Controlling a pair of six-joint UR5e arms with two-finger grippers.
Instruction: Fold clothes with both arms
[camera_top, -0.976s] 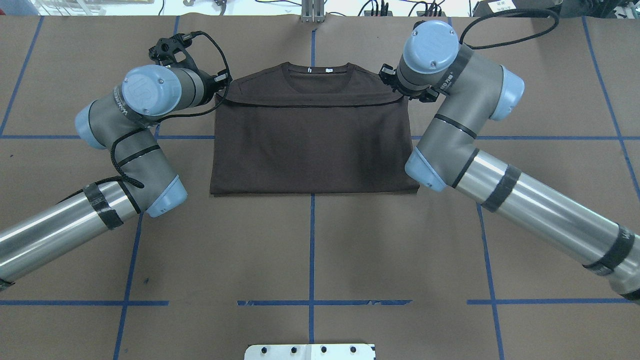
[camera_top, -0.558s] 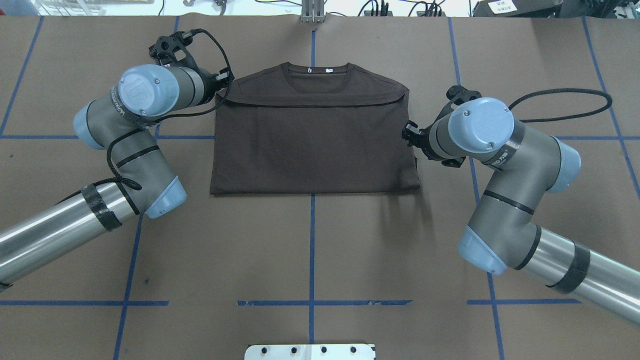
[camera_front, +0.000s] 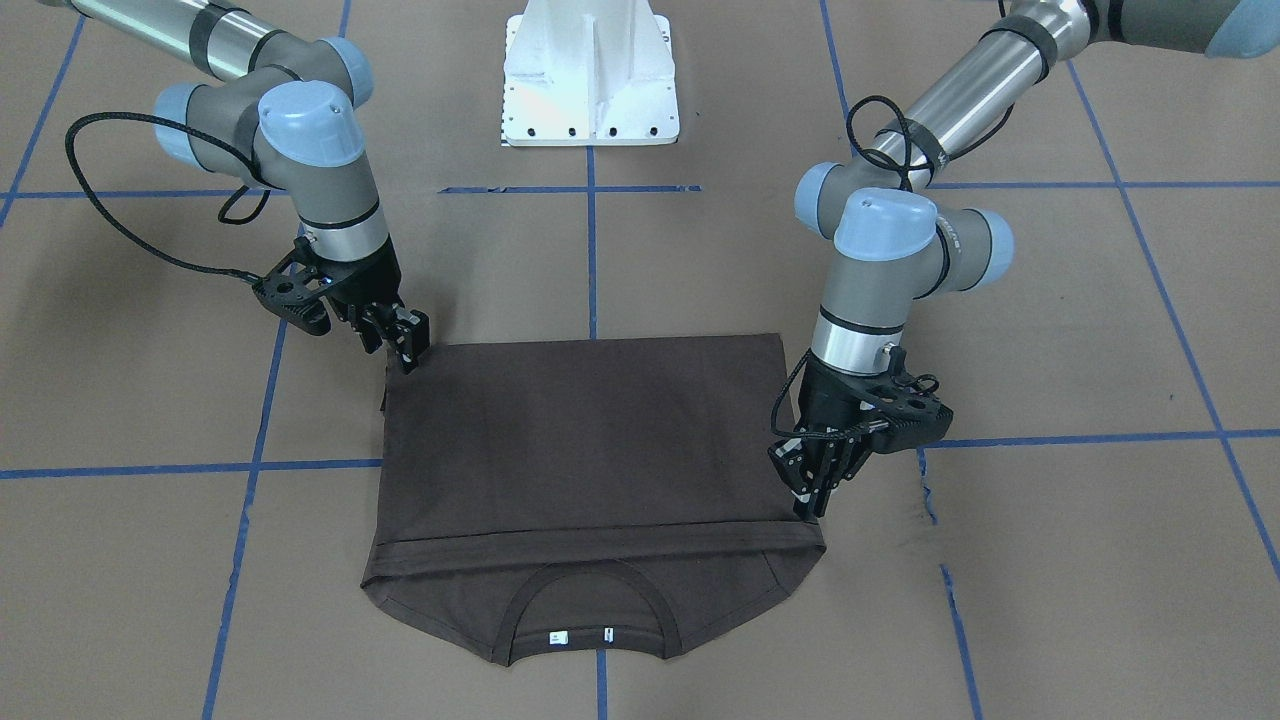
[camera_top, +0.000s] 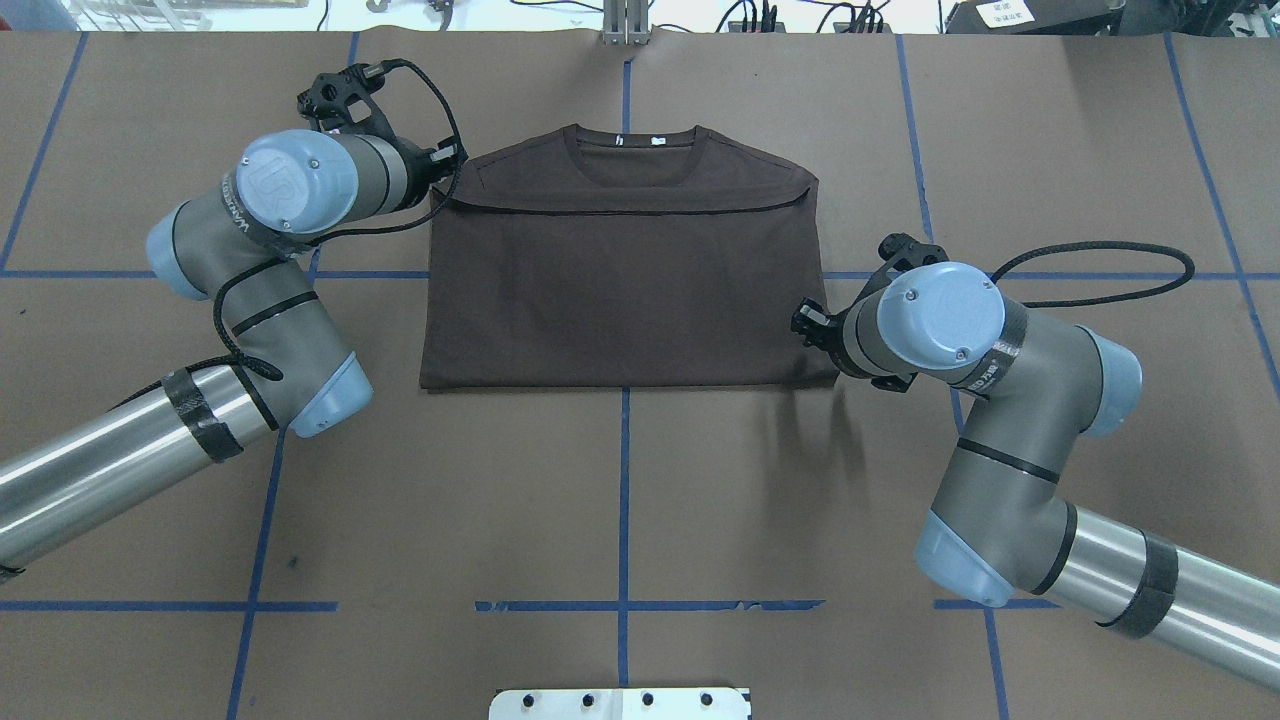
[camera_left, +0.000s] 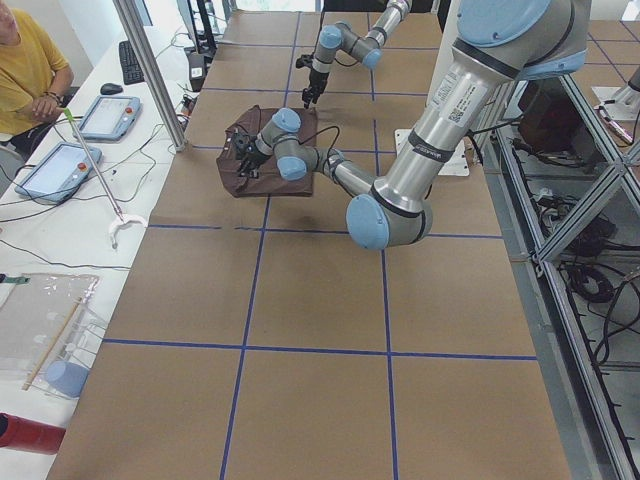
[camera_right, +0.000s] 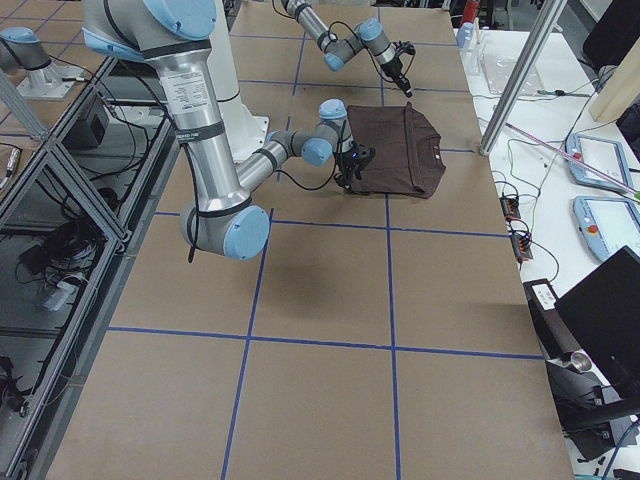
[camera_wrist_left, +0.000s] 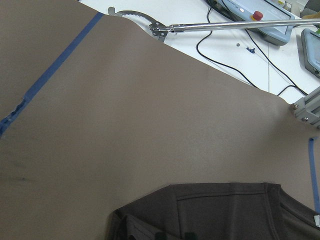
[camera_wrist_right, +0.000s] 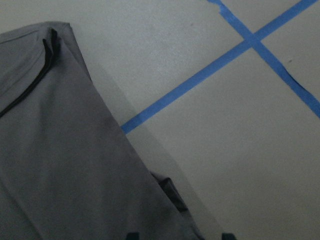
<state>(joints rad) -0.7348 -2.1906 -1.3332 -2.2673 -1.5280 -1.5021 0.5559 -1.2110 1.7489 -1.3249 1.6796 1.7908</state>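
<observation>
The right gripper (camera_front: 405, 345) stands with its fingers spread and nothing between them, tips just over the corner of the T-shirt (camera_front: 580, 440) nearest the robot's base. A second ago it was at the far, collar-side corner on that side; it has let go there and travelled back along the shirt's edge. The left gripper (camera_front: 808, 495) has not moved: its fingers are drawn close together on the corner of the folded-over hem, apparently still pinching it. The dark brown shirt lies flat in the middle of the table (camera_front: 700, 270), its lower half laid up over the chest, hem just short of the collar (camera_front: 590, 605). That fold looks done, and the right arm seems to be setting up for the next one while the left lags. Two small white neck labels (camera_front: 558, 637) show inside the collar, too small to read. The left arm's blue joint cap (camera_top: 285, 180) bears a raised "UR"; the lettering on the wrist bands is not legible.
</observation>
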